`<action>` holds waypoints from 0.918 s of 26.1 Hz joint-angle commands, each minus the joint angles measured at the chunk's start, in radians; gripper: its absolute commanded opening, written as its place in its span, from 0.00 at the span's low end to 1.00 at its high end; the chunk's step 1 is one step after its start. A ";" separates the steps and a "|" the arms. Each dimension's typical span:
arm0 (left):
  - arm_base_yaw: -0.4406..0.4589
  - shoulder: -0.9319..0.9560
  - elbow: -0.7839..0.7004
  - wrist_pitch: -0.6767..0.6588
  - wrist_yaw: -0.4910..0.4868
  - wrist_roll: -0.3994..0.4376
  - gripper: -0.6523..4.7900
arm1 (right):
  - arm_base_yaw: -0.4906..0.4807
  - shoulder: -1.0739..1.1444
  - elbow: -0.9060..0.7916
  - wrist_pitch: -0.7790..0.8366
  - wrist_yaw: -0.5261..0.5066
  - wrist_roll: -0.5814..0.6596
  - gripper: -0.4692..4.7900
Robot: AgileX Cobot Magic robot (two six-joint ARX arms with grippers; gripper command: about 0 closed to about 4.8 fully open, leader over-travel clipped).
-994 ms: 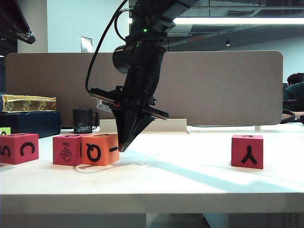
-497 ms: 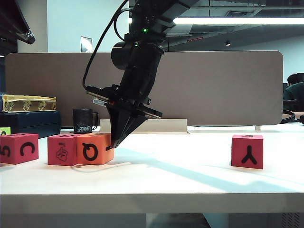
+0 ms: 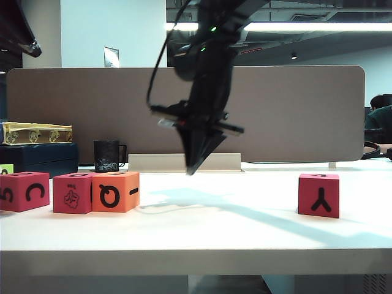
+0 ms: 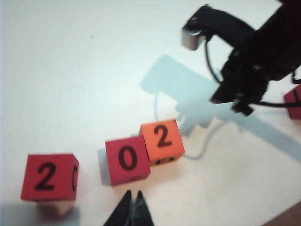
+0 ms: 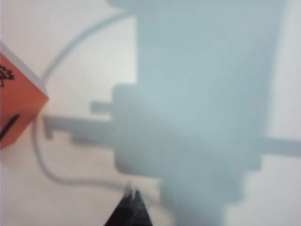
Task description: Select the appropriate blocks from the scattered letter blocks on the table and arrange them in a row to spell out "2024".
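**Both grippers clenched and empty; three blocks grouped at left, one apart at right**

Right gripper [image 3: 193, 169]: clenched, holding nothing, pointing down and raised clear of the desk [image 3: 245, 226] near the middle of the exterior view. In its own wrist view the tips [image 5: 131, 195] sit together above its blurred shadow, with a corner of the orange block [image 5: 16, 106] at the edge of the picture.

Left gripper [image 4: 132, 200]: clenched, empty, hanging above the desk on the near side of the blocks in its wrist view. It is partly visible at the top left of the exterior view.

Blocks: the orange block [image 3: 115, 191], marked "Q" on its front and "2" on top, touches a pink-red block [image 3: 73, 193] carrying a picture in front and "0" on top [image 4: 127, 160]. A second pink-red block [image 3: 23, 191], showing "5" and "C" from the front and "2" from above [image 4: 49, 176], stands a short gap further left. A third pink-red block [image 3: 318, 195], marked "Y", stands well apart on the right side of the desk.

At the back of the desk: a grey-brown partition [image 3: 294, 116] and a dark mug [image 3: 108, 156].
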 commanded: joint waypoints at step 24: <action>0.003 0.370 0.006 0.162 -0.380 0.033 0.70 | -0.087 -0.166 0.004 -0.128 0.021 -0.042 0.09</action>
